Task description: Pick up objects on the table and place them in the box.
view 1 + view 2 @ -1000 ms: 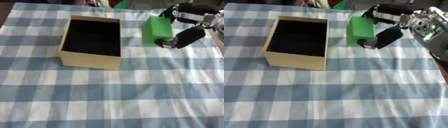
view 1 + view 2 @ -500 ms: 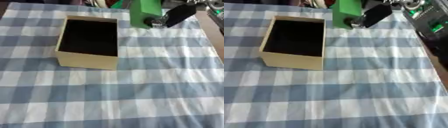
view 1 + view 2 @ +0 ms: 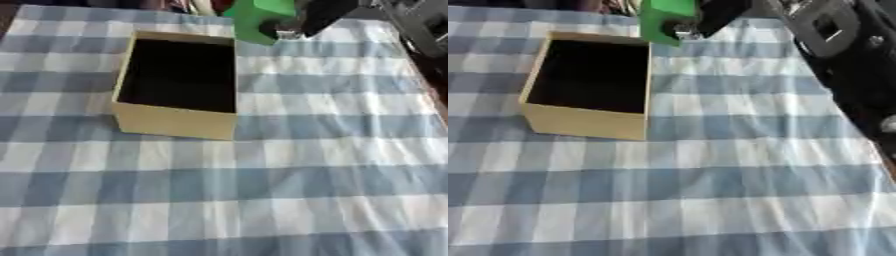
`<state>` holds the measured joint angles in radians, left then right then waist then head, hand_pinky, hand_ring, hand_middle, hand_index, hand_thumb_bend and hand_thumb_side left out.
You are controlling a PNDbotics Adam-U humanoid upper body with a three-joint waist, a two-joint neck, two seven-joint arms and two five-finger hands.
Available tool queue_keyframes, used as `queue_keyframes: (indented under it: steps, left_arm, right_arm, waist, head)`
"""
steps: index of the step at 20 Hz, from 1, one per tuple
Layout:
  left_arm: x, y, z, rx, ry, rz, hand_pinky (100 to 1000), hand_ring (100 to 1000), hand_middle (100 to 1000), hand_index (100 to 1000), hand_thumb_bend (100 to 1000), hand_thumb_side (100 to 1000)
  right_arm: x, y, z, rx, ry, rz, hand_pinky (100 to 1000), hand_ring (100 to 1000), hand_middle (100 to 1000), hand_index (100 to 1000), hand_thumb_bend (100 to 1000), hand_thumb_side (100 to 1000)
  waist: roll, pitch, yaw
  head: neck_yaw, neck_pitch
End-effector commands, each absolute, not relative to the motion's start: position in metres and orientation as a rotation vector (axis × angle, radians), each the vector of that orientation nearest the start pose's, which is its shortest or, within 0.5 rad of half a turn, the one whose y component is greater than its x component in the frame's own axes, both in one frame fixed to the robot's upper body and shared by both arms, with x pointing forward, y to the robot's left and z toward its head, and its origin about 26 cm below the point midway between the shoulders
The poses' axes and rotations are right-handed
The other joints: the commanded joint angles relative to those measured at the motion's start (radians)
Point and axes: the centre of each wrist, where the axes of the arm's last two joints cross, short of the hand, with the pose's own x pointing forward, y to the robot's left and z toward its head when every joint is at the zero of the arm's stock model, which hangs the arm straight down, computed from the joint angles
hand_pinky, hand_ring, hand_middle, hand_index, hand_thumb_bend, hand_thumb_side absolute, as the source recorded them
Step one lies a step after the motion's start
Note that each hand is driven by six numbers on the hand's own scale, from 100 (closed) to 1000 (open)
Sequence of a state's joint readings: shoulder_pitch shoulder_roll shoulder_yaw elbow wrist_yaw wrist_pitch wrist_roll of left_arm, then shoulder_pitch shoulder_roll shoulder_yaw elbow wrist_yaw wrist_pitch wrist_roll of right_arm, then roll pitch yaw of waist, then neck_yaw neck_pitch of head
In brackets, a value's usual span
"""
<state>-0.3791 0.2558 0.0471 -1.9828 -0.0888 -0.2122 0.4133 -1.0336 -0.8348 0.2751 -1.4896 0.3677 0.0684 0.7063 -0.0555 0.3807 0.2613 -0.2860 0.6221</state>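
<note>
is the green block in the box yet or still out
Out. The green block is held by the right hand beside the box's far right corner; the box interior looks dark, empty.

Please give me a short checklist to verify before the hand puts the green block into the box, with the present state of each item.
1. Right hand holds the green block: ok.
2. Block is lifted off the checked cloth: ok.
3. Box stands open, upright: ok.
4. Box inside is free of other things: cannot tell, it looks dark.
5. Block is above the opening: not ok, it is beside the far right corner.
6. Left hand is out of the way: ok, not visible.
</note>
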Motion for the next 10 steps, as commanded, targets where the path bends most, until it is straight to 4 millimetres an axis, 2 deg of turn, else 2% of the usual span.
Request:
queue_keyframes:
  steps: [1,2,4,10]
  left_arm:
    - [0.307,0.253,0.226,0.352,-2.638,0.142,719,593,693,765,100,888]
    - [0.307,0.253,0.226,0.351,-2.639,0.141,719,593,693,765,100,888]
    - [0.307,0.252,0.226,0.348,-2.641,0.141,719,593,692,765,100,888]
    - [0.307,0.251,0.227,0.338,-2.641,0.140,720,593,691,765,100,889]
  right_arm:
    - [0.388,-0.275,0.390,-0.823,-1.576,1.600,610,494,490,616,100,493]
    - [0.390,-0.273,0.390,-0.818,-1.574,1.608,567,459,480,606,100,487]
    - [0.393,-0.268,0.389,-0.808,-1.569,1.623,548,443,474,600,100,481]
    - [0.407,-0.253,0.384,-0.776,-1.546,1.649,549,448,476,602,100,486]
  waist:
    - [-0.014,-0.020,0.003]
    - [-0.015,-0.020,0.005]
    - [-0.016,-0.020,0.009]
    - [-0.024,-0.019,0.020]
  head:
    - [-0.006,-0.007]
    - [-0.007,-0.008]
    - [-0.009,-0.008]
    - [-0.016,-0.008]
